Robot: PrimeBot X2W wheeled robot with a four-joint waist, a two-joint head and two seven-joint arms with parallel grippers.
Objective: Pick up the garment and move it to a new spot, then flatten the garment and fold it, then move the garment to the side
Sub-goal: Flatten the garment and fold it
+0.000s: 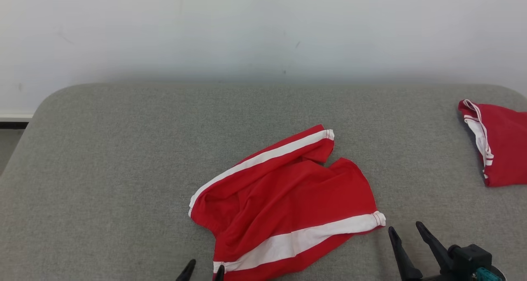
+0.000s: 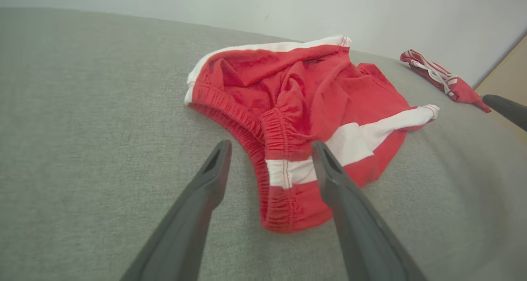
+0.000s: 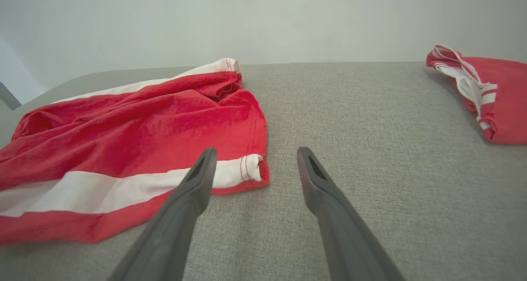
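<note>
Head view gives us the garment (image 1: 288, 198), a pair of red shorts with white side stripes, lying crumpled near the front middle of the grey padded table (image 1: 123, 169). Its waist end faces the robot's left, and its two leg openings point toward the right and the far side. We see the left gripper (image 1: 207, 264) at the bottom edge with its two dark fingertips apart, one tip right at the garment's near corner by the white stripe. In the left wrist view those fingers are spread to either side of the gathered elastic waistband (image 2: 284, 128), low over it, and we cannot tell whether they touch the cloth. The right gripper (image 1: 404, 226) sits at the lower right, jaws apart and gripping nothing, just beside the hem of the nearer leg. In the right wrist view, the finger at that view's left overlaps the end of the white stripe, while the other is over bare table. A second red garment (image 1: 502, 145) with white trim lies folded at the table's right edge, well apart from the first. Behind the table we see a plain pale wall (image 1: 263, 25).
</note>
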